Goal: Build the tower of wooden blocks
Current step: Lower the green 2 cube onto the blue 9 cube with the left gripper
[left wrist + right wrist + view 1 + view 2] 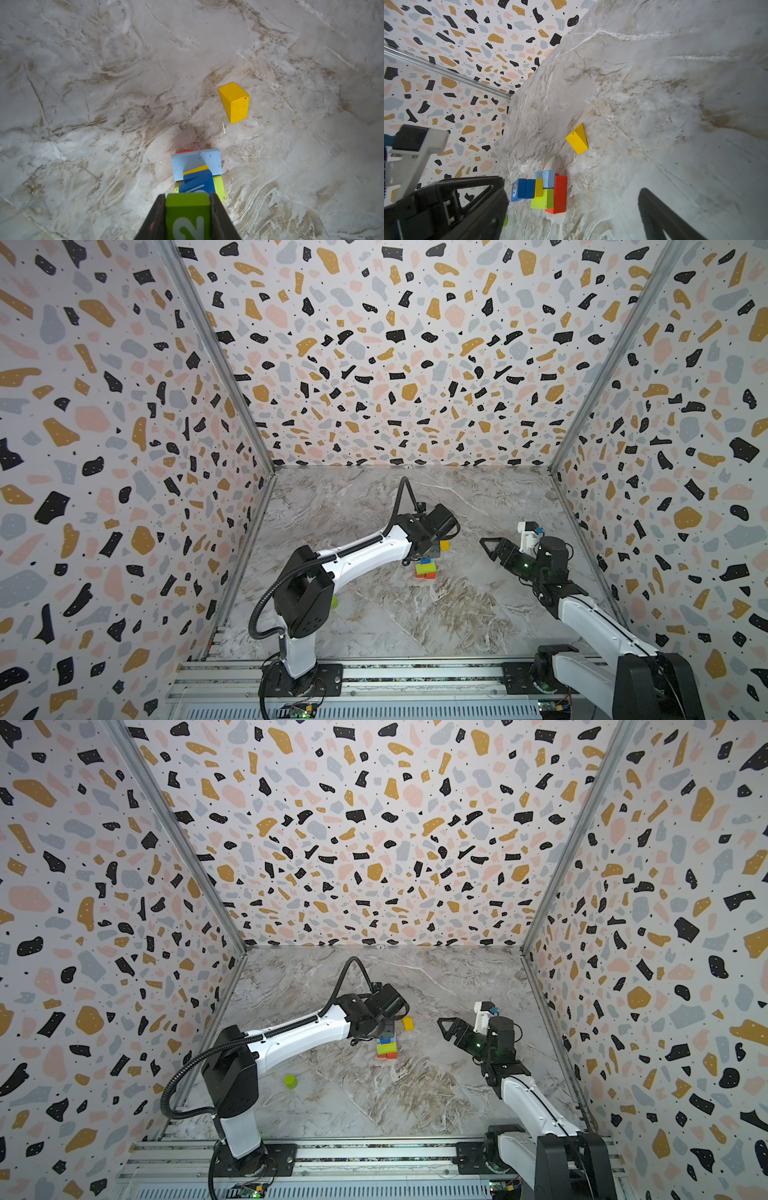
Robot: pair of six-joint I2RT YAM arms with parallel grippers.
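One yellow block beside tower, left tool clamping green cube above, right tool spread wide

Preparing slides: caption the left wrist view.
Left gripper holds a green numbered cube over the block tower; a yellow block lies apart on the marble table.

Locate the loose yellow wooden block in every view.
In a top view: the yellow wooden block lies just up-right of the multicoloured wood block tower.
In a top view: same spot.
Left wrist: block apart from the tower.
Right wrist: block likewise apart.
Shared landmark: the tower.
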